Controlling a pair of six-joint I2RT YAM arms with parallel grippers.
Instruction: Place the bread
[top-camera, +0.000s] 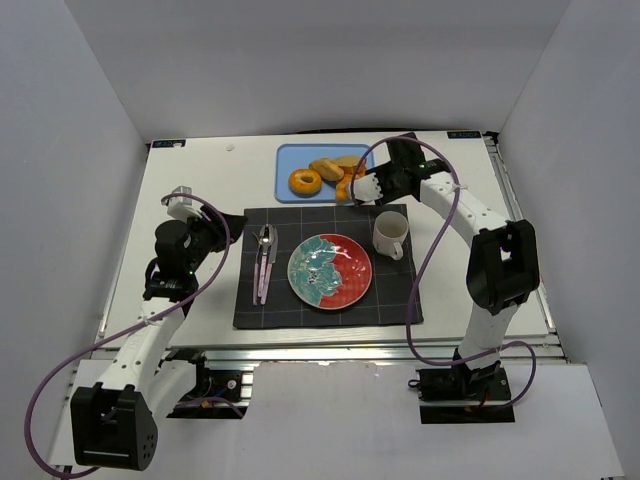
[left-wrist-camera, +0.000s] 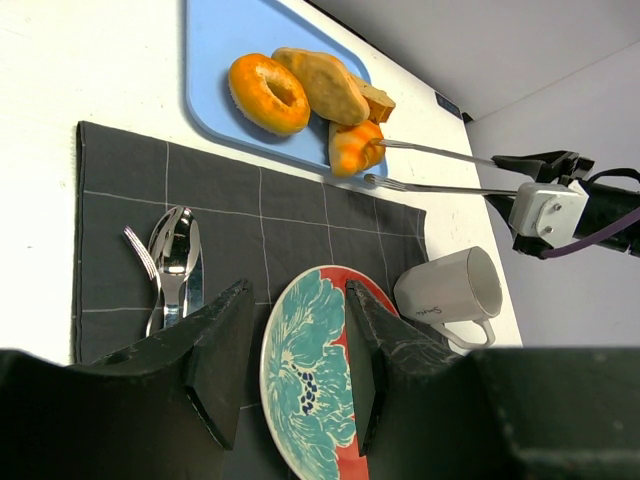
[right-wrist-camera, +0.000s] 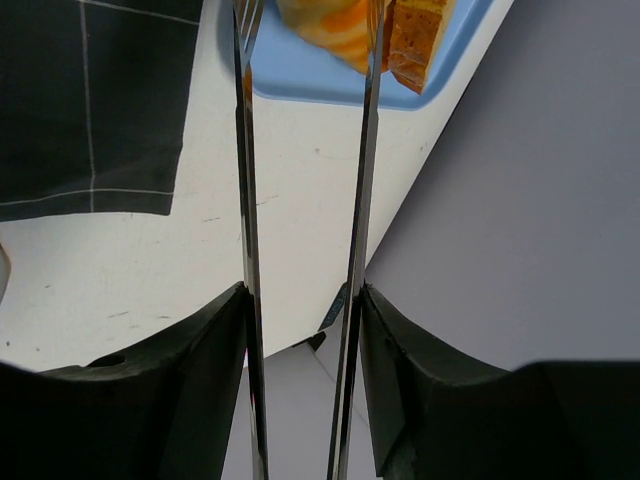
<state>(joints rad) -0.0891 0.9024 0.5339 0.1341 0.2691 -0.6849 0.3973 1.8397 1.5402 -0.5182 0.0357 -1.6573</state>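
Observation:
The bread, a golden-orange croissant (top-camera: 347, 186) (left-wrist-camera: 352, 148) (right-wrist-camera: 335, 25), lies at the near right corner of the blue tray (top-camera: 285, 160) (left-wrist-camera: 215, 60) (right-wrist-camera: 300, 80). My right gripper (top-camera: 375, 187) (right-wrist-camera: 300, 295) is shut on a pair of metal tongs (left-wrist-camera: 440, 186) (right-wrist-camera: 246, 200). The two tong tips reach the croissant, one on each side; whether they squeeze it I cannot tell. My left gripper (top-camera: 228, 225) (left-wrist-camera: 297, 290) hangs open and empty just off the far left corner of the dark placemat (top-camera: 250, 300) (left-wrist-camera: 120, 210), away from the floral red and teal plate (top-camera: 350, 285) (left-wrist-camera: 300, 350).
On the tray also lie a glazed donut (top-camera: 305, 181) (left-wrist-camera: 267, 93) and a pale oval roll (top-camera: 328, 168) (left-wrist-camera: 325, 82). A white mug (top-camera: 390, 235) (left-wrist-camera: 450, 295) stands right of the plate. A spoon (top-camera: 267, 240) (left-wrist-camera: 175, 250) and a fork lie left of it. White walls enclose the table.

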